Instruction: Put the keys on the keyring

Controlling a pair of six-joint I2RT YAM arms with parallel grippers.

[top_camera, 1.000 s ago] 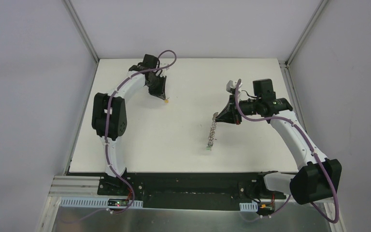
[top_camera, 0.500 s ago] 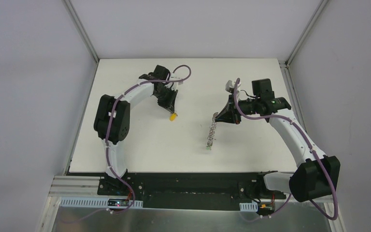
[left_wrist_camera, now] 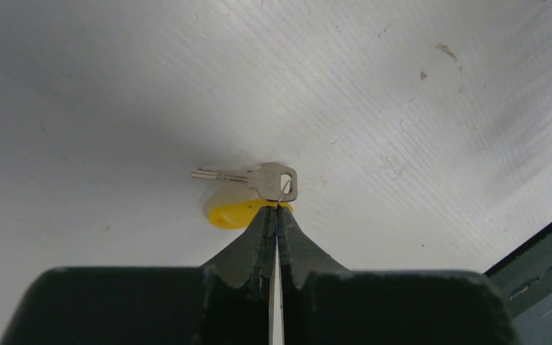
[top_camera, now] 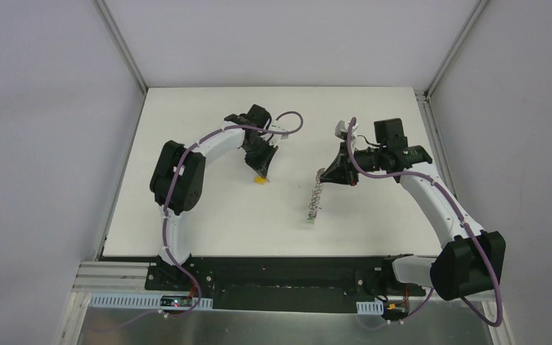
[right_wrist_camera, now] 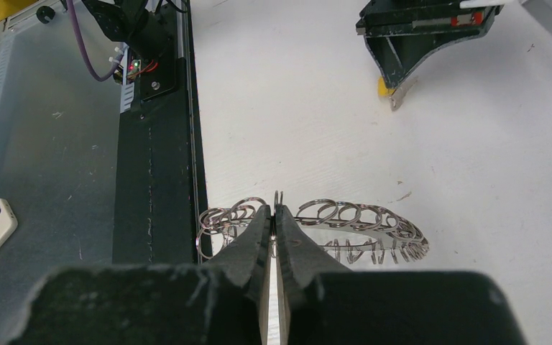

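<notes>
Keyring [top_camera: 315, 195], top view: stood on edge between the arms, its far rim pinched by the right gripper [top_camera: 324, 175]. A green key [top_camera: 309, 222] shows at its near end; whether threaded or loose cannot be told. The left gripper [top_camera: 262, 175], well apart to the left, holds the yellow key [top_camera: 260, 181].

Left wrist view: jaws pressed together on the thin wire loop through the key's hole, blade jutting sideways. So slight a hold may let the key swivel or drop.

Right wrist view: jaws shut on the rim among the wire loops [right_wrist_camera: 345, 214]. The thin rim may slip, and the ring may topple if the key pushes it.
</notes>
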